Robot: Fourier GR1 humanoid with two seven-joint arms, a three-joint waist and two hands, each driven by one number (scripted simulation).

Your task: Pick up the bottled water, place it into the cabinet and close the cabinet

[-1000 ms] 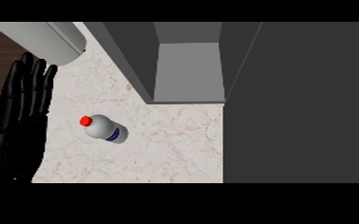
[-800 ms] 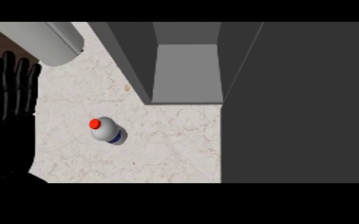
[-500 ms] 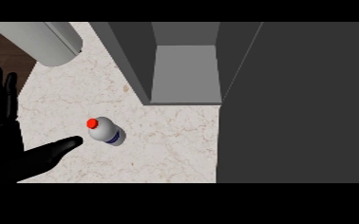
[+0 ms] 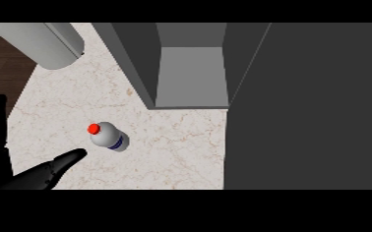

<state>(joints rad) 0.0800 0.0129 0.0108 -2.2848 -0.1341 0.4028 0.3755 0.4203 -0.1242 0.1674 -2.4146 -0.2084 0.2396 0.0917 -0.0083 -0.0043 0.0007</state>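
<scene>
One bottle (image 4: 109,137) on the bench (image 4: 181,147), nothing held yet.

Left robot hand (image 4: 45,173) comes in from the bench's lower-left corner, fingers extended and uncurled, tip just beside the bottle's lower-left side, no contact that I can see. Right robot hand isn't in view. Bottle sits in the left half of the bench, near the front edge, well apart from the open cabinet (image 4: 190,73) at the back. It looks upright or nearly so: red cap (image 4: 94,128) faces up at the camera, long axis roughly vertical, leaning slightly toward the upper left in view. Risk as I read it: a straight fingertip pushing low on the body could tip it and let it roll toward the left edge; it probably needs fingers wrapped round the body first. Grey cylinder (image 4: 44,42) at the back-left corner is clear of the path.
</scene>
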